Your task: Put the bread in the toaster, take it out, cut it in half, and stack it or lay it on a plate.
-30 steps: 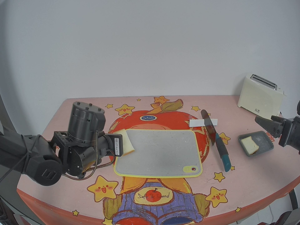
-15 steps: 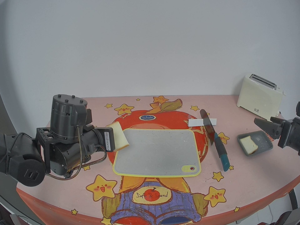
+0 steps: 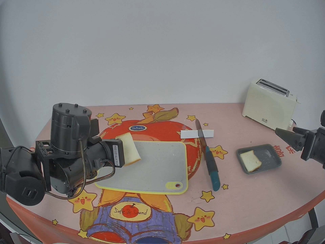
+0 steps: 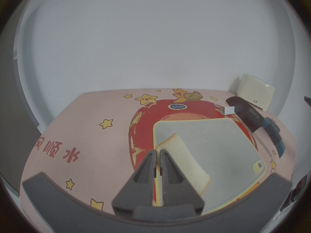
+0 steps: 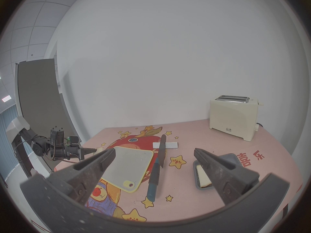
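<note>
The left gripper [image 4: 158,159] has its jaws shut tight on one edge of the bread slice [image 4: 186,165]. The slice sticks out past the jaws, over the edge of the cutting board [image 3: 159,166]. The right gripper [image 5: 154,151] has its jaws wide open, and the grey tray [image 3: 271,153] with another bread piece [image 3: 250,160] lies ahead of them.

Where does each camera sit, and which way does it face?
Head view: on the robot's head, facing forward and down at the table; left gripper at left, right gripper at right.
Left wrist view: on the left wrist, facing along its shut fingers, which hold a bread slice at the cutting board's corner.
Right wrist view: on the right wrist, facing between its open fingers across the table.
Shared: all three show the knife and the toaster.
</note>
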{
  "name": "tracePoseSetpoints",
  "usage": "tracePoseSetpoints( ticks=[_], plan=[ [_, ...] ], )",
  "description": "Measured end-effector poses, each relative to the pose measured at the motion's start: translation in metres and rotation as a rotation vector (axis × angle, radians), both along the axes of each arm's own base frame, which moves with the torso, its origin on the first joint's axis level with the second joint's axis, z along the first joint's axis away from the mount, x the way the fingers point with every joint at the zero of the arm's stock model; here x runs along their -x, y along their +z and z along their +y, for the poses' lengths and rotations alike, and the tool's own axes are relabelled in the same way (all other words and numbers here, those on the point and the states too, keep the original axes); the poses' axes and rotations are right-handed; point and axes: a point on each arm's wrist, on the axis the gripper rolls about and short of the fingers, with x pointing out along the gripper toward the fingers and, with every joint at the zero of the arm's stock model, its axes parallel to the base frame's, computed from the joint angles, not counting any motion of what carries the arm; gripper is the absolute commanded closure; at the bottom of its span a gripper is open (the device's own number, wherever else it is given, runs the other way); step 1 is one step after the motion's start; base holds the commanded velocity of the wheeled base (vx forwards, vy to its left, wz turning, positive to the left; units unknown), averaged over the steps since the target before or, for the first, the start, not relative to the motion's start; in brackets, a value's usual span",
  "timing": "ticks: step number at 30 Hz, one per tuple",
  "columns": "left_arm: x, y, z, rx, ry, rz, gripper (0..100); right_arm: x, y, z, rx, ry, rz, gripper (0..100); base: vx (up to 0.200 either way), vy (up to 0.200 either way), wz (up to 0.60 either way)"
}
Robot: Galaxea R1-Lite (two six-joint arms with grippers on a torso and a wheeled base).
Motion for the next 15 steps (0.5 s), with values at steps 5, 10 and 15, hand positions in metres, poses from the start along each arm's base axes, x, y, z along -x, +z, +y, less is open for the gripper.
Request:
tracePoseSetpoints(
  ticks=[5, 10, 15],
  plan=[
    [0.0019, 0.0039, -0.0004, 0.007, -0.015, -0.011, 100, -0.0001, 0.0001, -0.0002, 0.0, -0.001, -0.001, 0, 0.0, -0.2, 0.0],
    [0.0057, 0.0077, -0.0017, 0.032, -0.075, -0.004, 100, -0.0003, 0.0002, -0.0005, -0.001, -0.004, -0.002, 0, 0.0, -0.2, 0.0],
    [0.0067, 0.0102, -0.0019, 0.036, -0.083, -0.011, 100, -0.0008, 0.0007, -0.0016, -0.001, -0.012, -0.005, 0, 0.0, -0.2, 0.0]
  ],
)
